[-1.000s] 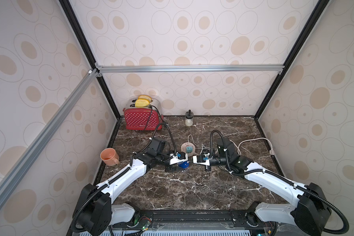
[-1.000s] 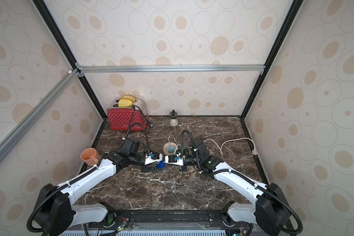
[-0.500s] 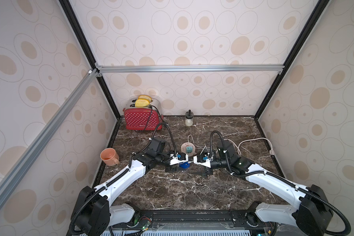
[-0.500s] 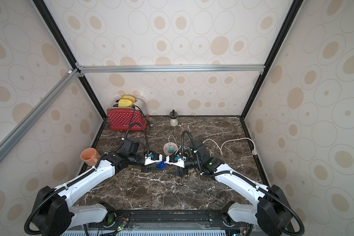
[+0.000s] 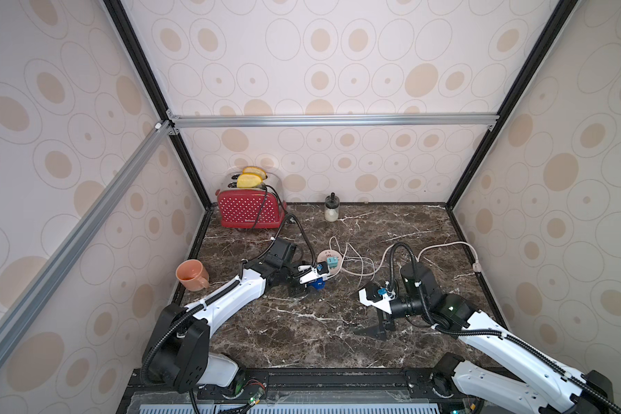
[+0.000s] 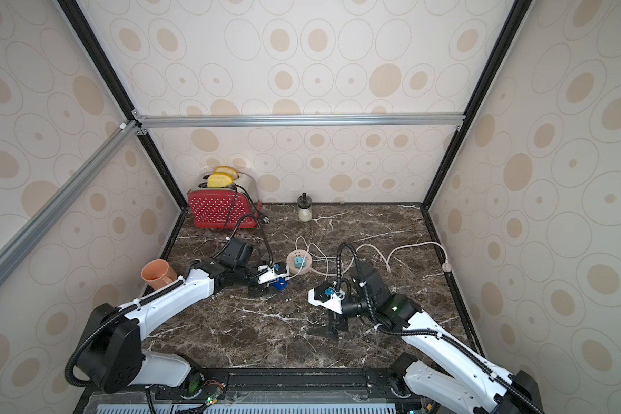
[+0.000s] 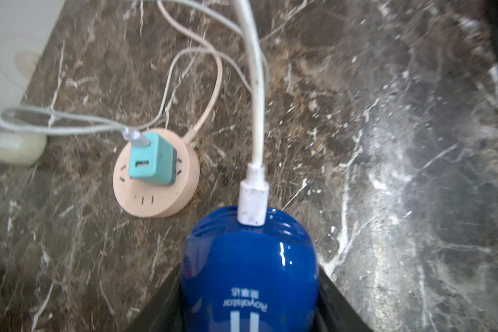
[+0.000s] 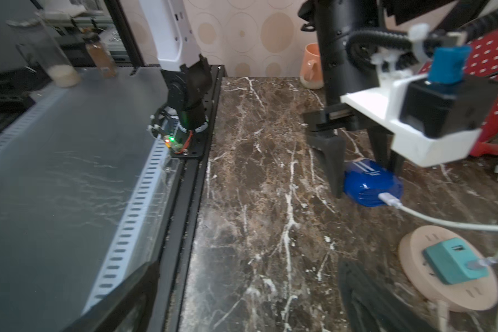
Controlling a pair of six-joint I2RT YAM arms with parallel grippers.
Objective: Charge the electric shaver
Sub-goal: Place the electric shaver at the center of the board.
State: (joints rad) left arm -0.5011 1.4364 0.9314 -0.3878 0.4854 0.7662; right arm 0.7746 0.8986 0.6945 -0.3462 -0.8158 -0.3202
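Left gripper [image 8: 365,181] pinching the electric shaver [image 7: 249,267] by its flanks, arm stretched low, just beside the pink socket hub [image 7: 144,201]. Long axis running straight out from the wrist, cabled end pointing away from it. Right gripper [image 5: 379,325] spread wide, empty, well apart.

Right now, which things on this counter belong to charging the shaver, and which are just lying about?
For the job: electric shaver, white cable in it, teal adapter, pink socket hub.
Lying about: red toaster, orange mug, small jar.
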